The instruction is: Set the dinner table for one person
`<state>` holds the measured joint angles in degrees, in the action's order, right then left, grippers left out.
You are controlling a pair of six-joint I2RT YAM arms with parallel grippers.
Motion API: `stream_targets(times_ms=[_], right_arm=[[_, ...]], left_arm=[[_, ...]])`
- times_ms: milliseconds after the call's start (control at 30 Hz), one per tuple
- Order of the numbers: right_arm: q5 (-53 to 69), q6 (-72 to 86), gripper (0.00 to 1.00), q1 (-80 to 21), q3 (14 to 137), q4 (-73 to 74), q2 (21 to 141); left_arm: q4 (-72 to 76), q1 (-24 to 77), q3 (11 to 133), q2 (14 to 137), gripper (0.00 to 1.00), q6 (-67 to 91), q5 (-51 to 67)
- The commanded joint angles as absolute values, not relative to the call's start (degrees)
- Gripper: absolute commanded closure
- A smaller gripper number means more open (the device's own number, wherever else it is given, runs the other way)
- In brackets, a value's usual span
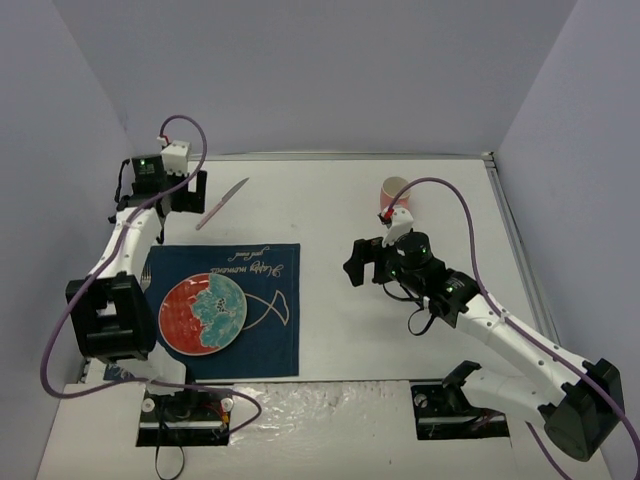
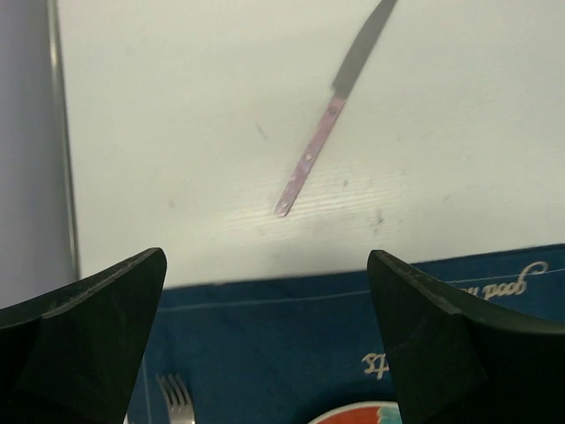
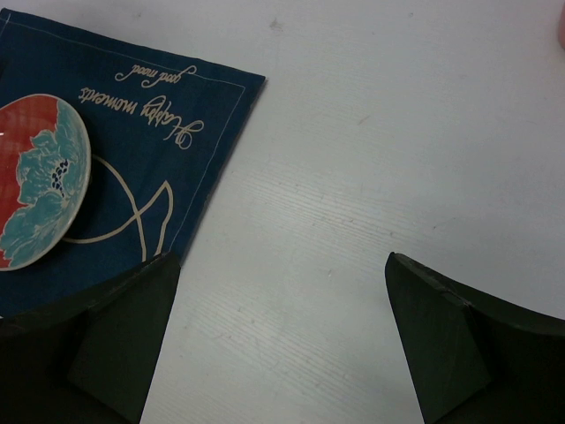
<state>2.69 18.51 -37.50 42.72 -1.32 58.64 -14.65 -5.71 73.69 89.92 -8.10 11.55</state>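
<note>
Top external: left hand [image 1: 160,195] and right hand [image 1: 368,262] hover wide open, empty, above the dinner table [image 1: 330,200].

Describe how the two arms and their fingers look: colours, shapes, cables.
The left arm and right arm have white links with bulky black joints. A purple cable loops loosely along each. A white block sits on each wrist, with a small red light glowing nearby. The fingers are matte black wedges with broad flat faces.

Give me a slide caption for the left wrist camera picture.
Open left pincer above the placemat edge; knife on the white table beyond, fork tines at bottom.
</note>
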Motion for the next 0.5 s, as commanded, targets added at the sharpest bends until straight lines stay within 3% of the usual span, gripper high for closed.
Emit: stream_targets(times_ms=[0, 467], right_arm=[[1.3, 17.4, 0.01, -37.3, 41.8, -5.3, 56.7], [0.9, 19.6, 0.01, -37.3, 38.3, -5.2, 52.9]], left_arm=[[-13.6, -4.9, 81.8, 96.4, 0.06, -4.7, 20.8], [-16.9, -2.6, 97.5, 116.1, 0.14, -4.5, 21.1]])
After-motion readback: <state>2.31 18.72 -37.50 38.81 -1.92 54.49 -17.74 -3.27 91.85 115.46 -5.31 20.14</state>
